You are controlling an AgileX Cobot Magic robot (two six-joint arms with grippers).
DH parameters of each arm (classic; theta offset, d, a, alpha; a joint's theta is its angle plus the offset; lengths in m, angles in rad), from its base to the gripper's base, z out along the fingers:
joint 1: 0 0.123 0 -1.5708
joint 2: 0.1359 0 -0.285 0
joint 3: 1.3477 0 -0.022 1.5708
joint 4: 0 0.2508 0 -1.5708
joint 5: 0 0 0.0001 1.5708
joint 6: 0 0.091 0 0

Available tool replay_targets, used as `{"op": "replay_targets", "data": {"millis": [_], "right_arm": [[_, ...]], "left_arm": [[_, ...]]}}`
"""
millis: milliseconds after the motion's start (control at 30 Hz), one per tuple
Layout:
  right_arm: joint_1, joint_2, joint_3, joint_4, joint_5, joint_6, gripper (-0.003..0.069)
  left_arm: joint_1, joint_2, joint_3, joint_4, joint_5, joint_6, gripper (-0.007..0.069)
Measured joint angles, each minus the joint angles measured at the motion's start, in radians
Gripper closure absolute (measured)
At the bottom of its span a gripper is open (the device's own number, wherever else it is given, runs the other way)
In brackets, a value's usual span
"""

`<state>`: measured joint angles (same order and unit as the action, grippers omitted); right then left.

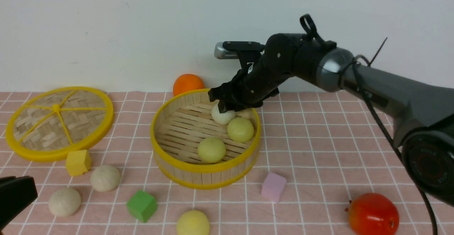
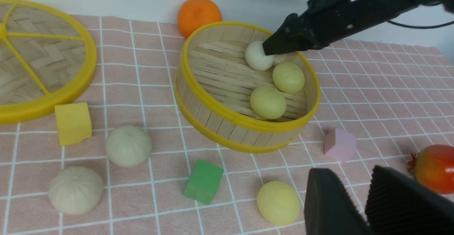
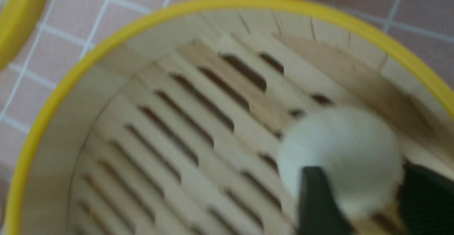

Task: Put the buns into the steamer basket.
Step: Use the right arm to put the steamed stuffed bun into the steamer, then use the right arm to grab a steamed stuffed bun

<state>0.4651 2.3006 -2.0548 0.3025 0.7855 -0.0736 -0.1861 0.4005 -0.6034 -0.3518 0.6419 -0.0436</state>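
Black and spread, with nothing between its tips, the left gripper (image 2: 351,192) stands at the near side of the cloth (image 1: 319,178). Nearest on the cloth are a pale yellow bun (image 1: 193,223) and, well off to the right, a red fruit (image 1: 373,214). To the left sit an off-white bun (image 1: 65,202) and, a little farther back, another off-white bun (image 1: 105,178), with a green block (image 1: 142,206) to their right. A pink block (image 1: 273,187) lies before the basket's right side; a yellow block (image 1: 78,162) is by the woven lid (image 1: 39,123). In the middle stands the steamer basket (image 1: 205,168), holding two yellow buns (image 1: 211,149) and, behind them, a whitish bun (image 1: 222,115) on the slats. The right gripper (image 3: 363,185) is open just above that whitish bun. An orange ball (image 1: 188,83) sits just behind the basket, before a pale wall (image 1: 106,32).
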Motion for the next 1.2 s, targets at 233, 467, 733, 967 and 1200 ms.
{"op": "replay_targets", "data": {"millis": [233,467,733,967,1200], "right_arm": [[0.049,-0.188,0.02,-0.042,0.262,0.045,0.0075],[0.266,-0.311,0.278,-0.101,0.286,0.047,0.019],[0.42,-0.299,0.487,-0.19,0.075,0.186,0.0405],[0.418,-0.23,0.487,-0.198,0.039,0.205,0.0412],[0.418,-0.208,0.487,-0.173,0.009,0.205,0.0412]], "left_arm": [[0.0,0.0,0.0,0.0,0.0,0.0,0.0388],[0.0,0.0,0.0,0.0,0.025,0.0,0.0388],[0.0,0.0,0.0,0.0,0.055,0.0,0.0388],[0.0,0.0,0.0,0.0,0.057,0.0,0.0388],[0.0,0.0,0.0,0.0,0.057,0.0,0.0388]]}}
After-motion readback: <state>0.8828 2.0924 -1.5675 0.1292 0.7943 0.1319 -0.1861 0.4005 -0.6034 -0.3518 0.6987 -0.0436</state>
